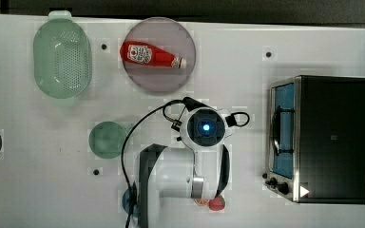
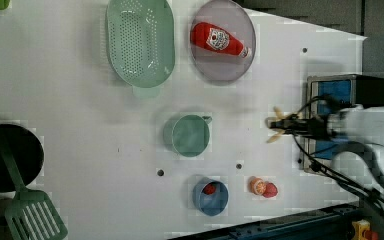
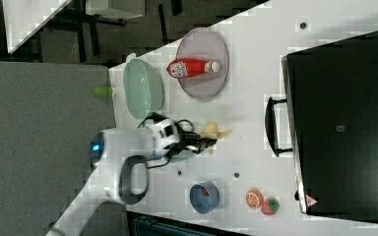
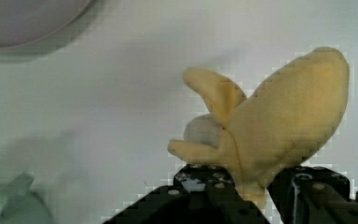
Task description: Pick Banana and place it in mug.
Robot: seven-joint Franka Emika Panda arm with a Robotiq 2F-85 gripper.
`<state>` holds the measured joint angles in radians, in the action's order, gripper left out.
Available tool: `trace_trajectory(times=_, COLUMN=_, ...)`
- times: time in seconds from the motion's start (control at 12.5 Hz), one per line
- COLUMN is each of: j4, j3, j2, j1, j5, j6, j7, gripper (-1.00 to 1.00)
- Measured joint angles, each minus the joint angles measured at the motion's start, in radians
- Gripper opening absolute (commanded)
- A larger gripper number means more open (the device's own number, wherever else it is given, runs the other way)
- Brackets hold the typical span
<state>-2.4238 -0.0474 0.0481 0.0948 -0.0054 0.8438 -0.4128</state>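
The banana point(image 4: 279, 126), a pale yellow plush toy with peel flaps spread, sits between the black fingers of my gripper point(image 4: 249, 184), which is shut on its lower end. In the left view the banana point(image 2: 278, 113) shows at the gripper point(image 2: 280, 125) tip, to the right of the mug point(image 2: 187, 135) and apart from it. The mug point(image 1: 107, 139) is a round muted green cup standing upright on the white table. In the right view the banana point(image 3: 215, 130) juts from the gripper point(image 3: 207, 142) over bare table, and the arm partly covers the mug point(image 3: 181, 157).
A pale green colander point(image 1: 62, 54) and a grey plate point(image 1: 142, 78) with a ketchup bottle point(image 1: 152, 55) lie at the back. A toaster oven point(image 1: 328, 137) stands at the top view's right. A blue bowl point(image 2: 210, 196), an orange slice point(image 2: 256, 185) and a strawberry point(image 2: 270, 190) lie near the front edge.
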Motion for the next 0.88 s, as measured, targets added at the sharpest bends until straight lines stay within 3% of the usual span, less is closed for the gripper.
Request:
trace_trajectory(times=0.32, j4=0.205, j3=-0.025, j2=-0.199, j1=0.021, j5=0.002, j6=-0.311, j7=0.000, gripper=-0.42)
trace_trajectory(times=0.48, j4=0.262, j3=-0.022, j2=-0.263, j1=0.021, j5=0.027, j6=-0.362, j7=0.000, gripper=-0.42)
trace_trajectory(times=0.72, j4=0.215, j3=-0.085, j2=-0.332, j1=0.026, j5=0.043, j6=-0.369, j7=0.000, gripper=-0.42)
trace_trajectory(times=0.88, j4=0.215, j3=-0.155, j2=-0.308, j1=0.018, j5=0.006, j6=-0.380, j7=0.000, gripper=-0.42)
